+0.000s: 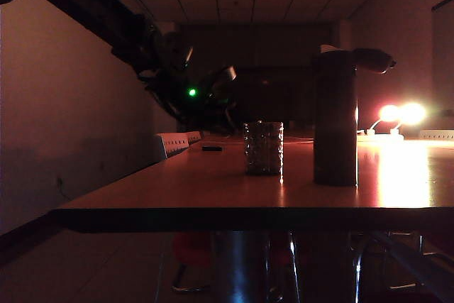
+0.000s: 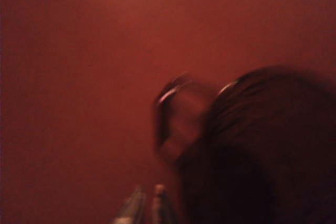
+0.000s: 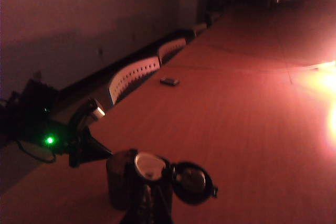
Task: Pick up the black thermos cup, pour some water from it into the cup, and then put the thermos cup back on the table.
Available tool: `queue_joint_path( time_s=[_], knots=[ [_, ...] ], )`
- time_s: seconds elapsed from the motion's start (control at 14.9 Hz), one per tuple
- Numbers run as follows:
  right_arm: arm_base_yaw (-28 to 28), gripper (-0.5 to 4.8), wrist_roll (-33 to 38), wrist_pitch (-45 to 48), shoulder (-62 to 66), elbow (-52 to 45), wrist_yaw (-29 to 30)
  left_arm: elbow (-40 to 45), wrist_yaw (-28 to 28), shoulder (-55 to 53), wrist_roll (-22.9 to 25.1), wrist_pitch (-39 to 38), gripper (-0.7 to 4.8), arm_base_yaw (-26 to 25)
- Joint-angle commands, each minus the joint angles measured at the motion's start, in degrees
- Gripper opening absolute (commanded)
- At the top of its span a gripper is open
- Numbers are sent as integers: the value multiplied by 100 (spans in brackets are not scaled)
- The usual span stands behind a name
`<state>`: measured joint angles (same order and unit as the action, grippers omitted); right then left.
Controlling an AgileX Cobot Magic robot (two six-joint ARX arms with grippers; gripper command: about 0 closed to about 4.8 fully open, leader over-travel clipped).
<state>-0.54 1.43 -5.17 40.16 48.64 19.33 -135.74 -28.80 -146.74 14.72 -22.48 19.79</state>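
Nothing in hand; no telling whether poured yet.

Across the tabletop [image 1: 177, 182], toward the front edge: thermos [image 1: 335, 125] upright right of centre, lid flipped out sideways, gripped by nothing; just left of it, apart, glass [image 1: 263, 147], also upright, too dark to judge any water inside. Above the table just left of the glass, left gripper [image 2: 147, 205], fingers all but closed on nothing, thermos top close beside them in the blurred wrist view. Right gripper [image 3: 149, 211] just short of the thermos, fingers closed and empty. Judged from this: either lift, pour and set-down all left to do, or thermos already put back; impossible to say which.
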Motion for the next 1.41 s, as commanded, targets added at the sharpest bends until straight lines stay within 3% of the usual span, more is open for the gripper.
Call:
queue_joint_path(
  time_s=[0.07, 0.27, 0.47, 0.87, 1.41],
  knots=[
    [-2, -1, -13, 116, -17, 22, 37, -15, 354, 35, -345, 833, 35, -7],
    [-2, -1, -13, 116, -15, 22, 59, -17, 431, 35, -1333, 1937, -8, 48],
    [-2, -1, -13, 116, -15, 22, 142, -17, 376, 33, -1801, 2155, -8, 109],
    [-2, -1, -13, 118, -15, 22, 142, -17, 177, -48, -1860, 2159, -8, 317],
    [-2, -1, -13, 109, -87, 22, 249, -15, 352, -181, -1814, 1836, -8, 376]
  ],
)
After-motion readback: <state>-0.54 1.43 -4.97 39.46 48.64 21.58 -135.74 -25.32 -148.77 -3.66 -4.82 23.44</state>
